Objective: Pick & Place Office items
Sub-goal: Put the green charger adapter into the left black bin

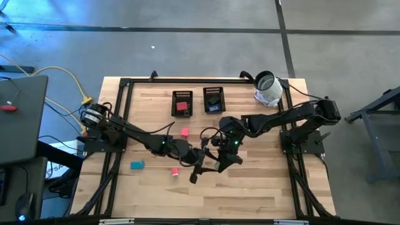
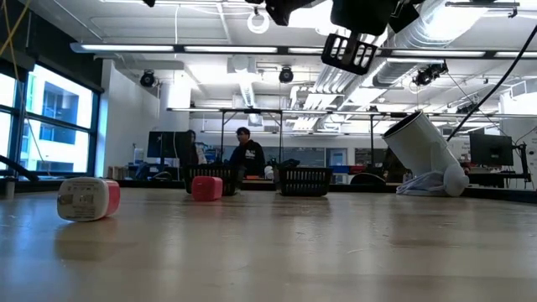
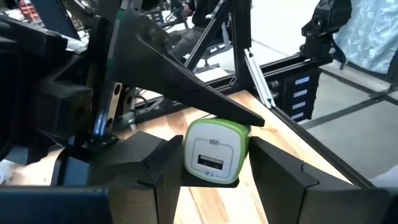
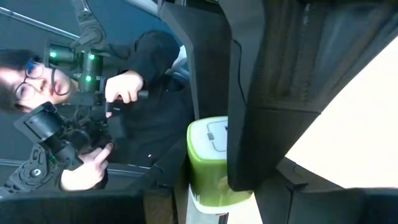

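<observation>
left gripper [image 3: 211, 186]: fingers either side of the green-and-white block [image 3: 214, 152], not yet clenched on it
right gripper [image 4: 249, 155]: fingers grasping the same block — both meet mid-table, raised
pink block [image 1: 185, 132]: on the table [image 1: 262, 187], apart

Green and white block [image 4: 211, 165] half hidden behind a dark finger [image 4: 280, 93], both grippers cut off at the low view's 12 o'clock edge, contents of the mesh trays [image 1: 182, 104] too small to tell
</observation>
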Controlling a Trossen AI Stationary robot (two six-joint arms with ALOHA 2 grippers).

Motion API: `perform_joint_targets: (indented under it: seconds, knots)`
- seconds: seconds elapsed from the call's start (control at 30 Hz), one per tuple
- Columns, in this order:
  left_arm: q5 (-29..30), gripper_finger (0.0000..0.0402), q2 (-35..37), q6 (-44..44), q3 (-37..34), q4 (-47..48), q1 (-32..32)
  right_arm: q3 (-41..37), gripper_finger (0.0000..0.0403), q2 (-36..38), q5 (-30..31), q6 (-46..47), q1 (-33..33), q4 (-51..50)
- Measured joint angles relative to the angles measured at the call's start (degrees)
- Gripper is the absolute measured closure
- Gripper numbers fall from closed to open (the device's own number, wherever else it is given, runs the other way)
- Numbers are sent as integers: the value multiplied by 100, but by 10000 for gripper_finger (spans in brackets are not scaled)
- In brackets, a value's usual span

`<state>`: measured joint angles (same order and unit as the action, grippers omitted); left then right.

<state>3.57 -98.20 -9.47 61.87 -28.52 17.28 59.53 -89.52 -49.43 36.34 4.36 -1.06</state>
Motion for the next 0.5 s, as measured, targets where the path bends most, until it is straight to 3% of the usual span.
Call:
perform_joint_targets:
  seconds: [0.3, 0.5]
  knots:
    - [103, 235, -2, -7, 0, -26, 15, 0, 282, 0, -11, -50, -2, 2]
    - [108, 269, -4, 10, -7, -26, 21, 0, 261, 2, 62, -63, 0, -23]
